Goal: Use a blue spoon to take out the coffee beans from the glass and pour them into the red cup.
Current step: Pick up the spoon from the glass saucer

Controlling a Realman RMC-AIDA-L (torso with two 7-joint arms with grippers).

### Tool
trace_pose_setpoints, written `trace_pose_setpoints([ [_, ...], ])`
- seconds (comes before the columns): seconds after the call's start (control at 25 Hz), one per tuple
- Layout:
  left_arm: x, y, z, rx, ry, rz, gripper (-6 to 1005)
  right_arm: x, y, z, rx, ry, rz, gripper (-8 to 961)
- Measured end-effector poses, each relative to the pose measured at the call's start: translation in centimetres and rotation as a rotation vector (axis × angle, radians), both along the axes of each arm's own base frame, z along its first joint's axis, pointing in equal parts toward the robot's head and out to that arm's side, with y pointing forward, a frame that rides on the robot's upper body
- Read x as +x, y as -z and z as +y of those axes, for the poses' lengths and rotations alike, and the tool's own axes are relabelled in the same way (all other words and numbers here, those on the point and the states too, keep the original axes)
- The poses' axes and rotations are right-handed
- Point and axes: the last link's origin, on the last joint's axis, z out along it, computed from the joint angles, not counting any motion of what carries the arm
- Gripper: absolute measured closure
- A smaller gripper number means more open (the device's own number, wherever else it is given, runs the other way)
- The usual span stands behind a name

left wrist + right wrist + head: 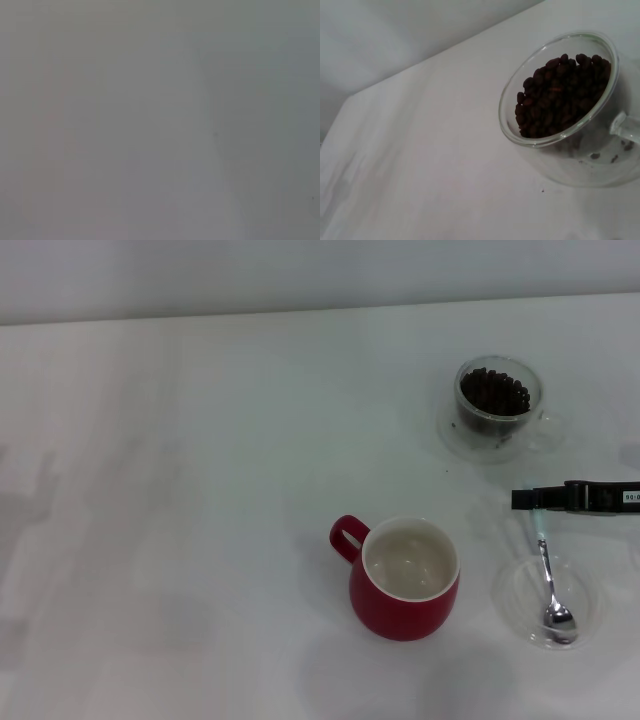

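The blue spoon lies in a flat clear round dish at the front right, its metal bowl towards me and its pale handle pointing away. My right gripper reaches in from the right edge, just over the far tip of the spoon's handle. The glass stands at the back right, filled with coffee beans. The right wrist view shows the glass and the beans close up. The red cup stands empty in front of the middle, handle to the left. My left gripper is out of view.
The white table stretches to the left of the cup. The left wrist view shows only a plain grey surface. A pale wall runs along the table's far edge.
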Motion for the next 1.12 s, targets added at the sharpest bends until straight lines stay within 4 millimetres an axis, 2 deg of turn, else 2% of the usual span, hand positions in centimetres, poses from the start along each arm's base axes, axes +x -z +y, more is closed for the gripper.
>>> trace_pose_setpoints([
  [0.52, -0.1, 0.1, -0.1, -0.001, -0.005, -0.001, 348, -0.3, 0.0, -0.4, 0.008, -0.006, 0.037, 793],
  [1.12, 0.2, 0.1, 0.1, 0.008, 0.004, 0.029, 348, -0.9, -2.3, -1.2, 0.055, -0.054, 0.067, 800],
])
